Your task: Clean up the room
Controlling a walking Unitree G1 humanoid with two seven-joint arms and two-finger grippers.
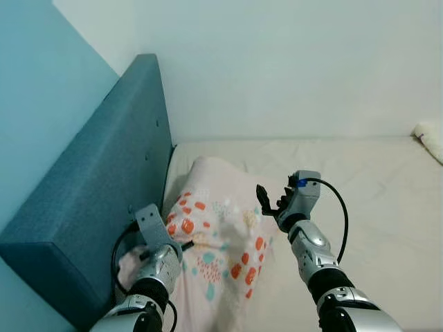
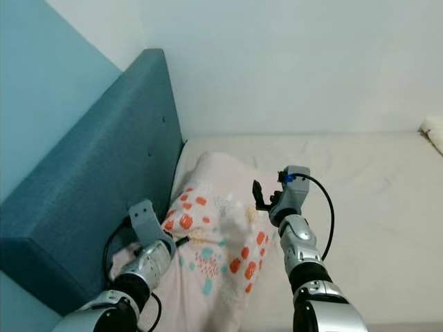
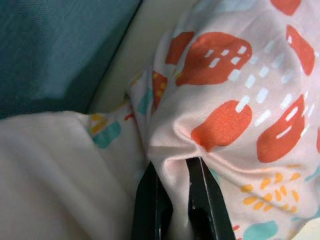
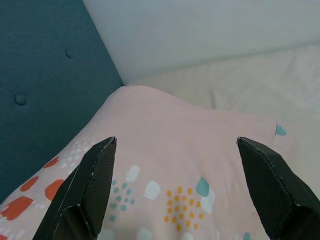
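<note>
A pink pillow (image 1: pixel 221 235) printed with red, teal and yellow spots lies on the cream mattress (image 1: pixel 374 200) beside the blue headboard (image 1: pixel 97 187). My left gripper (image 3: pixel 172 202) is shut on a fold of the pillow's cloth near its headboard side, and the cloth bunches between the two black fingers (image 3: pixel 150 205). My right gripper (image 1: pixel 273 200) hovers just above the pillow's right edge, open; the wrist view has its fingers (image 4: pixel 92 185) spread wide over the pillow (image 4: pixel 175 165).
The padded blue headboard (image 2: pixel 104 180) stands along my left, against a light blue wall. A white wall (image 1: pixel 291 69) closes the far side of the bed. A white fluffy thing (image 1: pixel 430 138) lies at the mattress's far right edge.
</note>
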